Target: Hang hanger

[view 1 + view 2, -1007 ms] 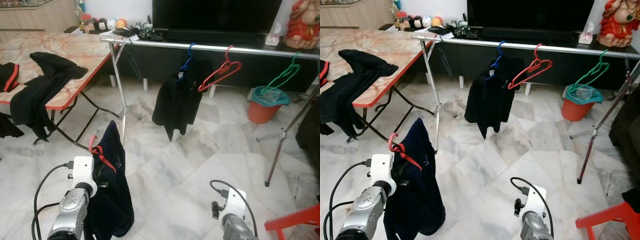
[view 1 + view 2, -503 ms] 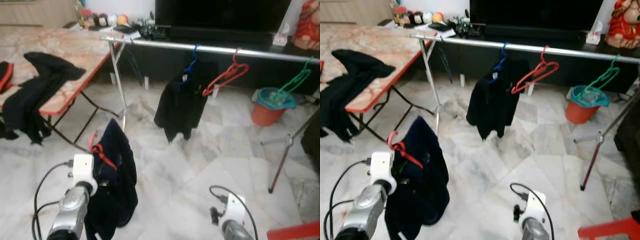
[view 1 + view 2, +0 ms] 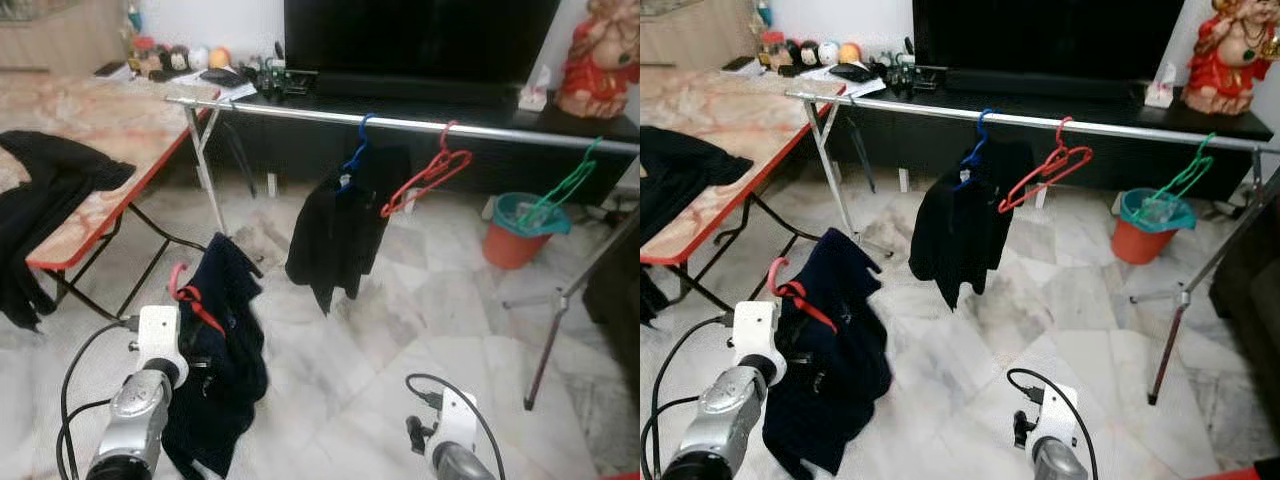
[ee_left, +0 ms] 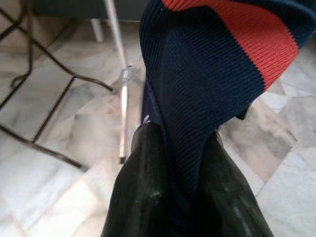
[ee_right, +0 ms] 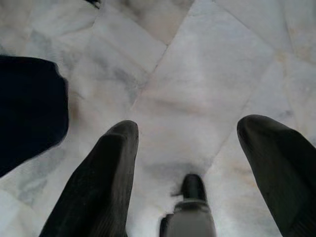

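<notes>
Marble floor (image 3: 400, 330) runs ahead of me to a long silver rail (image 3: 480, 128), which stands in front of a dark TV cabinet at the far side of the room. On that rail a blue hanger carries a dark garment (image 3: 335, 225), with a bare red hanger (image 3: 425, 182) just to its right and a green hanger (image 3: 560, 190) further right above an orange bin (image 3: 520, 235).

My left gripper (image 4: 180, 197) is clenched on the dark navy garment (image 3: 220, 350), pinching the knit fabric between both fingers; the red hanger inside it (image 3: 190, 297) pokes its hook out at the top, near me on the left and well short of the rail. My right gripper (image 5: 190, 163) hangs low with its fingers spread over bare floor, holding nothing.

The risk I judge greatest is my grip: I hold cloth, and I cannot tell whether the hanger itself is caught, so the hanger could slide inside the garment or drop out as I lift. The hook also leans sideways, so it may miss the rail. The hem hangs low and could drag or snag on the folding table's legs (image 3: 150, 250) to my left.
</notes>
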You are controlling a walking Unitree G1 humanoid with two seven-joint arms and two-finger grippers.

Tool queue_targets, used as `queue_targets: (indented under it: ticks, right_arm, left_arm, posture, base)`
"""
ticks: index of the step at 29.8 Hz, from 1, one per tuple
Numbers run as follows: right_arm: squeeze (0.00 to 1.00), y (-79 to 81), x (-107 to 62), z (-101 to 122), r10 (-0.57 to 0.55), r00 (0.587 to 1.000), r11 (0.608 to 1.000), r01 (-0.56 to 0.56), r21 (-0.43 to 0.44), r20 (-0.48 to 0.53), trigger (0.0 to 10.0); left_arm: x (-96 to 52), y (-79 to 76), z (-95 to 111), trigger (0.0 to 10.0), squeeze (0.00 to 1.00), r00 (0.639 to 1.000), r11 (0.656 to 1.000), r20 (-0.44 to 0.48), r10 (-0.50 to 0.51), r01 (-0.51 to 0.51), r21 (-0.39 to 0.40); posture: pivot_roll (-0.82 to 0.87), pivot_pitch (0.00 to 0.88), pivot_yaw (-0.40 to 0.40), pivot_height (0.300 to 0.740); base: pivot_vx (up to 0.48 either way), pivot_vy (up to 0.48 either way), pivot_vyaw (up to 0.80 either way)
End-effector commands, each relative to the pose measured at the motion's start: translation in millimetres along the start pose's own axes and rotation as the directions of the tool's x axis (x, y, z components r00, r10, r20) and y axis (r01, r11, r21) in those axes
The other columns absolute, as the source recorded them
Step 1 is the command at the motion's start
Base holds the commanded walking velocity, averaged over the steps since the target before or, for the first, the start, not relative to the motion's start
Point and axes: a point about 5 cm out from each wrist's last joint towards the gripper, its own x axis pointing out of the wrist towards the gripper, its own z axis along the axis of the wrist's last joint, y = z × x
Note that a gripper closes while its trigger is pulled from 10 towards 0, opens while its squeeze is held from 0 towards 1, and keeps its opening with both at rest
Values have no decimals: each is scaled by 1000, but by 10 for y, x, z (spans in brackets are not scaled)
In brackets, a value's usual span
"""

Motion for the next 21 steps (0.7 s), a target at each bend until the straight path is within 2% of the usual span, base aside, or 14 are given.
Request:
queue_targets:
  ticks: [1, 13, 21]
  right_arm:
    - [0, -46, 1, 15, -12, 1000, 1000, 12, -3, 4, 10000]
    - [0, -59, -2, -2, -14, 1000, 1000, 14, 14, -2, 10000]
    - [0, -7, -4, -20, 14, 1000, 1000, -14, 4, -2, 10000]
  left_arm:
    - [42, -31, 138, 10000, 0, 998, 1000, 59, -21, 21, 7]
    - [45, 12, 157, 10000, 0, 998, 1000, 61, -17, 17, 6]
    - [52, 51, 175, 10000, 0, 998, 1000, 68, 9, -9, 4]
  posture:
    - [45, 0, 2, 740]
    - [47, 0, 13, 740]
    - [49, 0, 8, 740]
  base:
    - [337, 0, 0]
    - [342, 0, 0]
    - [351, 0, 0]
